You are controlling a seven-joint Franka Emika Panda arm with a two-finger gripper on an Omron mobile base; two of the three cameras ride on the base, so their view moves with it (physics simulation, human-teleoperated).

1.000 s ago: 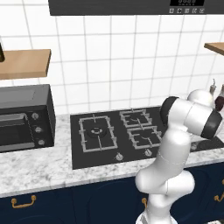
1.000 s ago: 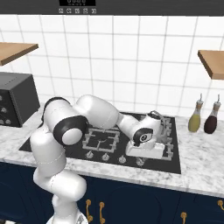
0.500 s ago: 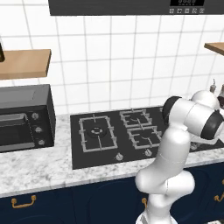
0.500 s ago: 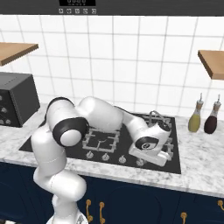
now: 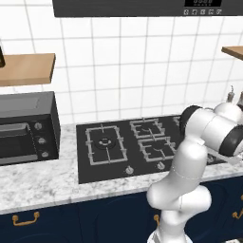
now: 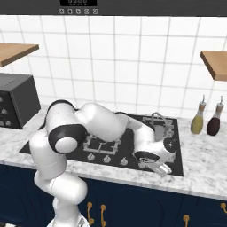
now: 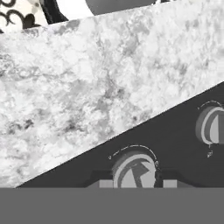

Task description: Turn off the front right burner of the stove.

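Arm bent low over the right front edge of the stove, hand at the knob row.

Left base view: the stove [image 5: 118, 161] lies on the marble counter [image 5: 42, 182], right of a black countertop oven [image 5: 26, 128]; the arm's elbow covers the cooktop's right end. Right base view: the gripper [image 6: 165, 169] points down at the stove's front right corner, just before the front right burner [image 6: 170, 142]; two bottles [image 6: 206, 119] stand close together to the right. Hand view: a silver knob [image 7: 134, 171] sits between the dark fingertips [image 7: 103, 180], another knob [image 7: 212, 126] beside it. Whether the jaws clasp the knob, I cannot tell.
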